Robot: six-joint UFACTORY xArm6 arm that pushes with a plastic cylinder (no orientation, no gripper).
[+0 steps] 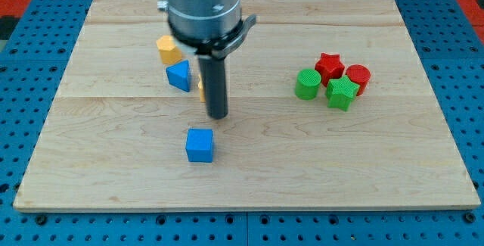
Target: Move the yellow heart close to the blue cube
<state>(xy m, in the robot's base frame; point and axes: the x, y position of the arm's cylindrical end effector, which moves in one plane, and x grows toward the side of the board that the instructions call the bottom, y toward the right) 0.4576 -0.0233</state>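
Observation:
The blue cube (200, 145) lies on the wooden board (378, 163) left of centre, toward the view's bottom. My tip (218, 115) rests on the board just above and slightly right of it, apart from it. Only a sliver of a yellow block (201, 88) shows at the rod's left edge; the rod hides the rest, so its shape cannot be made out. It lies above the blue cube.
A yellow block (168, 49) and a second blue block (179, 75) lie upper left of the rod. On the right is a cluster: a red star (329, 65), a red cylinder (358, 78), a green cylinder (307, 84) and a green star (341, 93).

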